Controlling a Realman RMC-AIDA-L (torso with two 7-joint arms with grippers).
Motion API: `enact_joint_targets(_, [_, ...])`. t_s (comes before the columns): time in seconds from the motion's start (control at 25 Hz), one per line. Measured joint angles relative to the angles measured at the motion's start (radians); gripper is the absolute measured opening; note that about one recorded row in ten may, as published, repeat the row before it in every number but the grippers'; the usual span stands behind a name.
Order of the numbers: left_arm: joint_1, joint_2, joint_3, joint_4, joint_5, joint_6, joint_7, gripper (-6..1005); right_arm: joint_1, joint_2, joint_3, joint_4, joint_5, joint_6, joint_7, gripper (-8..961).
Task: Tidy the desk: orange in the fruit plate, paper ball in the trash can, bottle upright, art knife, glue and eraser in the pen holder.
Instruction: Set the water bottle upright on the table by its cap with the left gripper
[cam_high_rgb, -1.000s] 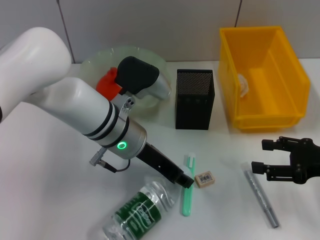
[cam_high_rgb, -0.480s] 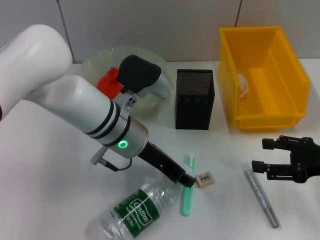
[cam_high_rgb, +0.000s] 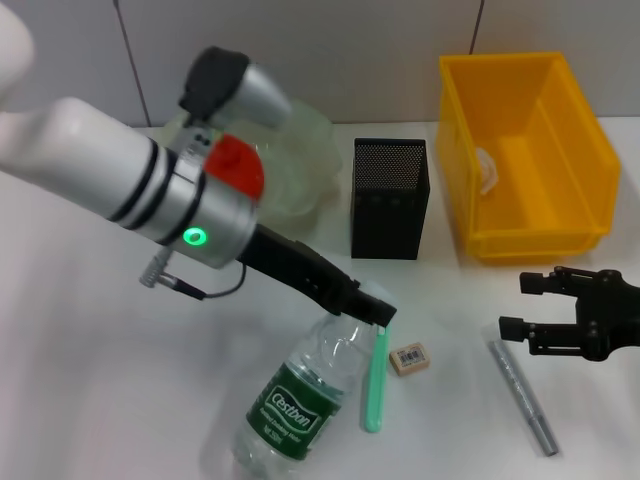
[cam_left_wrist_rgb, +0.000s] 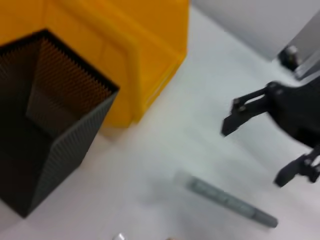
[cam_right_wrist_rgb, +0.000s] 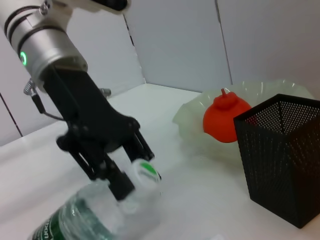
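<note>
My left gripper is shut on the neck of the bottle. The bottle leans steeply, its base on the desk and its white-and-green cap lifted. The orange lies in the pale-green fruit plate. The paper ball rests inside the yellow trash can. The black mesh pen holder stands between them. The eraser lies beside a green stick; a grey metal stick lies under my open right gripper. Which stick is the art knife and which the glue I cannot tell.
The left arm's thick white forearm reaches across the left half of the desk, in front of the fruit plate. A grey tiled wall closes the back edge behind the plate, pen holder and trash can.
The left arm has swung up and back, lifting the bottle's cap end, so the bottle went from lying flat to steeply tilted. The right gripper has stayed in place.
</note>
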Motion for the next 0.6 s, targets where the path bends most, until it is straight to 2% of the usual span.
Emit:
enact_joint_targets(0.16, [0.013, 0.016, -0.07, 0.011, 0.0, 0.053, 0.06, 441, 0.005, 0.004, -0.001, 0.0, 0.0, -0.005, 0.0, 830])
enact_joint_targets(0.6, [0.093, 0.033, -0.089, 0.154, 0.0, 0.088, 0.103, 443, 0.016, 0.019, -0.001, 0.002, 0.002, -0.004, 0.0, 830])
